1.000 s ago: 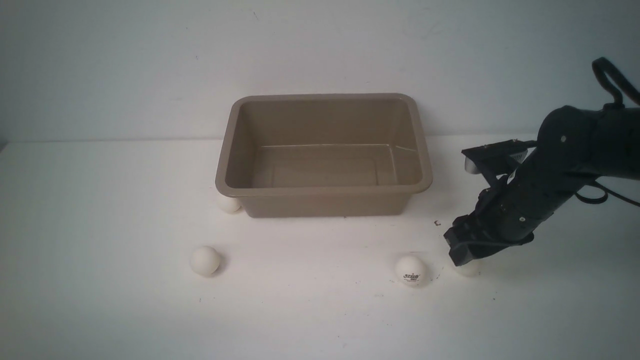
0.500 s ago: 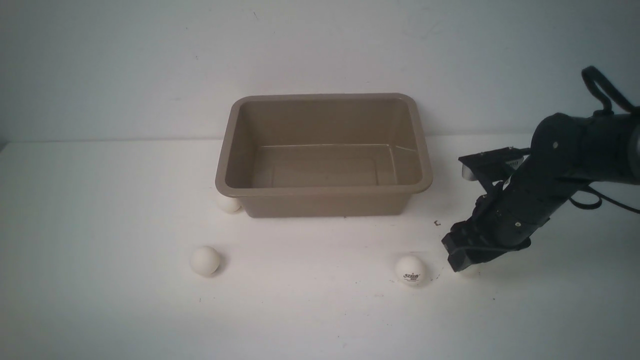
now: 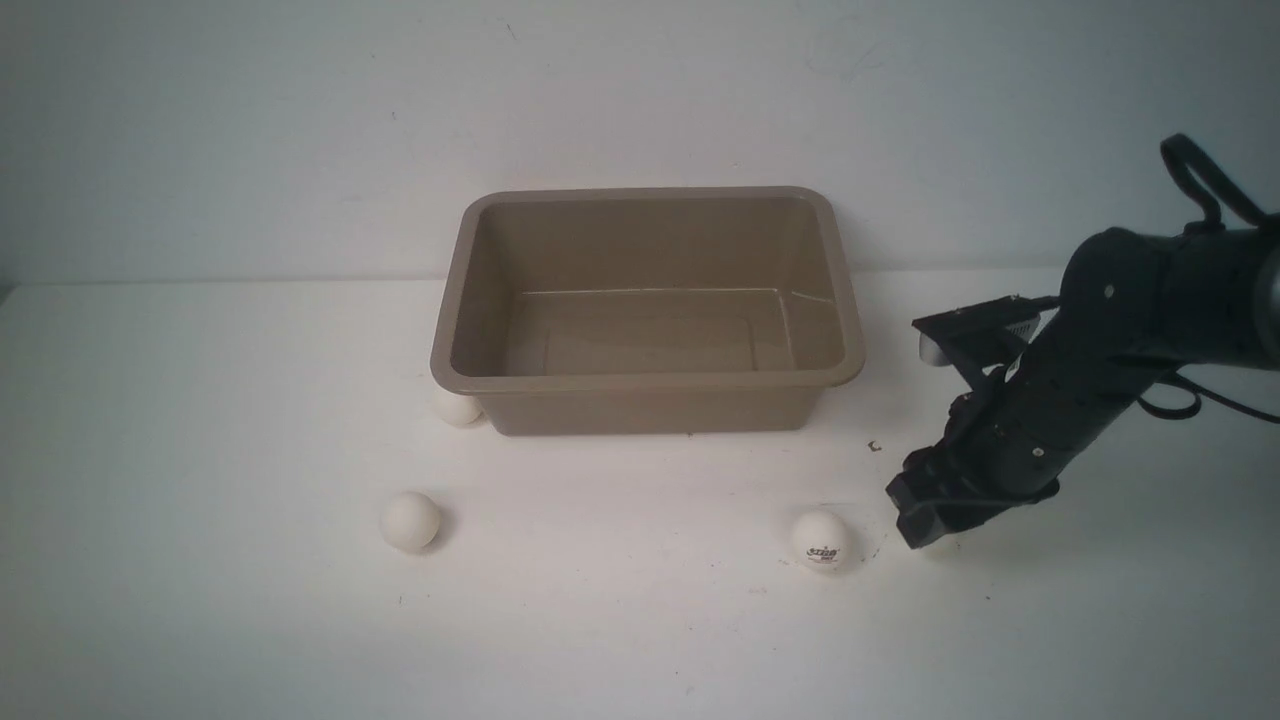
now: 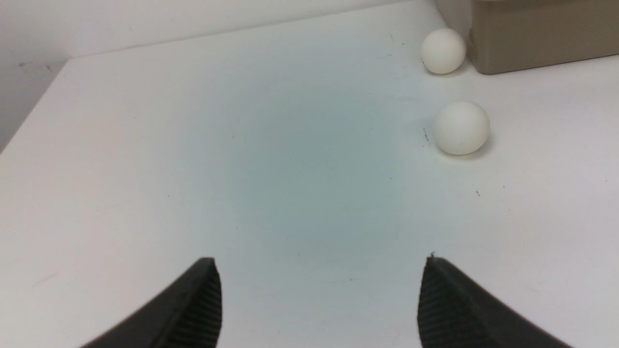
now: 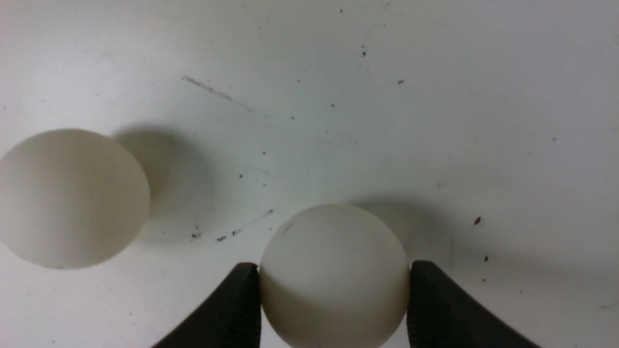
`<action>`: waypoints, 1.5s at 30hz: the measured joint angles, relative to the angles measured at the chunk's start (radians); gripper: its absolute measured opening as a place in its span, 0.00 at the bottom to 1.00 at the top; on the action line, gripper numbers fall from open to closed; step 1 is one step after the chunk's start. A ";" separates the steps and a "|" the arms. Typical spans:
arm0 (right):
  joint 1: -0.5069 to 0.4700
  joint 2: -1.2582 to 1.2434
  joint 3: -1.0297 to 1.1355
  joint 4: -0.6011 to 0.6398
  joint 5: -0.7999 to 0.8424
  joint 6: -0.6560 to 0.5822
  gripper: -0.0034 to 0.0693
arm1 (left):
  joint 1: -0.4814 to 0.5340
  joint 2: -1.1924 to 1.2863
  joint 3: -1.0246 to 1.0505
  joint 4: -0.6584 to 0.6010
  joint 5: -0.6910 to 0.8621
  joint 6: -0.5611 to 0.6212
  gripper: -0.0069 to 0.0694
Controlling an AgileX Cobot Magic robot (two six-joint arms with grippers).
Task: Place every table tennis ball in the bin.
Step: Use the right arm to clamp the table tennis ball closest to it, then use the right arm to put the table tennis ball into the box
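The right gripper is clamping a plain table tennis ball from both sides, with the bin lying off to its left.

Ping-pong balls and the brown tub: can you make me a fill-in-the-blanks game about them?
1. The number of balls inside the bin is ___.
2. The right gripper pinches a plain ball; the ball beside it has a printed ___.
3. The left gripper is wide ___, holding nothing.
4. Another ball sits by the bin's front-___ corner.
Missing words: zero, logo, open, left.
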 joint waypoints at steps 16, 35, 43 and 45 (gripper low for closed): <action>0.071 -0.158 -0.329 0.030 0.088 0.006 0.54 | 0.000 0.000 0.000 0.000 0.000 0.000 0.74; 0.162 0.352 -0.953 -0.070 0.268 0.099 0.54 | 0.000 0.000 0.000 0.000 0.000 0.000 0.74; 0.162 0.363 -0.969 -0.080 0.266 0.112 0.65 | 0.000 0.000 0.000 0.000 0.000 0.000 0.74; 0.162 0.363 -0.969 -0.080 0.266 0.118 0.67 | 0.000 0.000 0.000 0.000 0.000 0.000 0.74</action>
